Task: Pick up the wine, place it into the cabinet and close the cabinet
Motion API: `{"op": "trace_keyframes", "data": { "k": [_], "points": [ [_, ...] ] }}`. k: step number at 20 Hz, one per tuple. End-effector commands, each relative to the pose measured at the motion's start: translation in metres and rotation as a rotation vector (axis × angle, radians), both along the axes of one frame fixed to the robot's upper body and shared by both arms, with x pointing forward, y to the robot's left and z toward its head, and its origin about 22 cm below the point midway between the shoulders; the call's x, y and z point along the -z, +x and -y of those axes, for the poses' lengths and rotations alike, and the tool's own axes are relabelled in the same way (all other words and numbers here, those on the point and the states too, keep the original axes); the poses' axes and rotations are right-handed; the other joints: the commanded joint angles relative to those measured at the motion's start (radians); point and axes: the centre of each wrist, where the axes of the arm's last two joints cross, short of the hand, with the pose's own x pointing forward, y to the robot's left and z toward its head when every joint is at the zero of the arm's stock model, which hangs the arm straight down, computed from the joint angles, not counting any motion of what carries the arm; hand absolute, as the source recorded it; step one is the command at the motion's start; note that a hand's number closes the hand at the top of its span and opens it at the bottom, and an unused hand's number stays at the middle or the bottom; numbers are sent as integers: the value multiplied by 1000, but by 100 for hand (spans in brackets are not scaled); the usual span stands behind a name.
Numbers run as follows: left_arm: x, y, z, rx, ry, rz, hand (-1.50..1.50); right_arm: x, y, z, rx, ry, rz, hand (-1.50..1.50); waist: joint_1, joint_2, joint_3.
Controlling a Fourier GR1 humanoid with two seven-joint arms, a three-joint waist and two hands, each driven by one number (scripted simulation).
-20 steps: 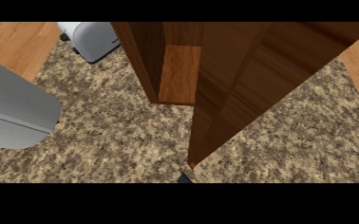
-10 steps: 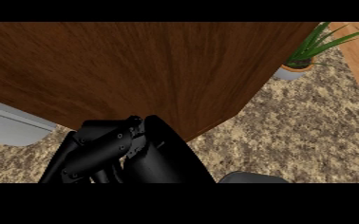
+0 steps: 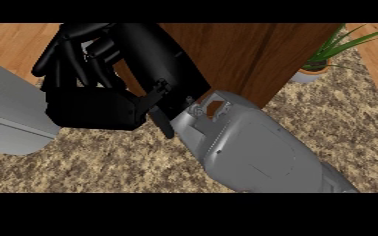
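- Wine does not show; whether it lies behind the curled fingers (image 3: pixel 70 55) cannot be told.
- Below the fingers spreads the speckled desk (image 3: pixel 111 165), and a grey forearm (image 3: pixel 258 155) comes in from their lower right.
- The right hand (image 3: pixel 92 112) has its fingers curled together, with nothing visible between them.
- Just behind the fingers stands the brown wooden cabinet (image 3: pixel 251 55).
- Far right of the fingers, past the cabinet, sits a potted plant (image 3: pixel 328 55).

The speckled brown tabletop (image 3: pixel 96 165) carries a potted plant (image 3: pixel 325 60) at the far right, beside the wooden cabinet (image 3: pixel 251 55).
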Motion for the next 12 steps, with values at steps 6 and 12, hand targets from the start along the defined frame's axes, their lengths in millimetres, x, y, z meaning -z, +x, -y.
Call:
{"op": "trace_keyframes", "data": {
  "k": [6,12],
  "points": [
    [-16,14,-9,52,-39,66,-150,19,28,-24,-441,-324,-213,150,23,11,-2],
    [3,-2,-16,12,-44,54,-150,42,69,-16,-586,-411,-308,150,-10,5,-1]
  ]
}}
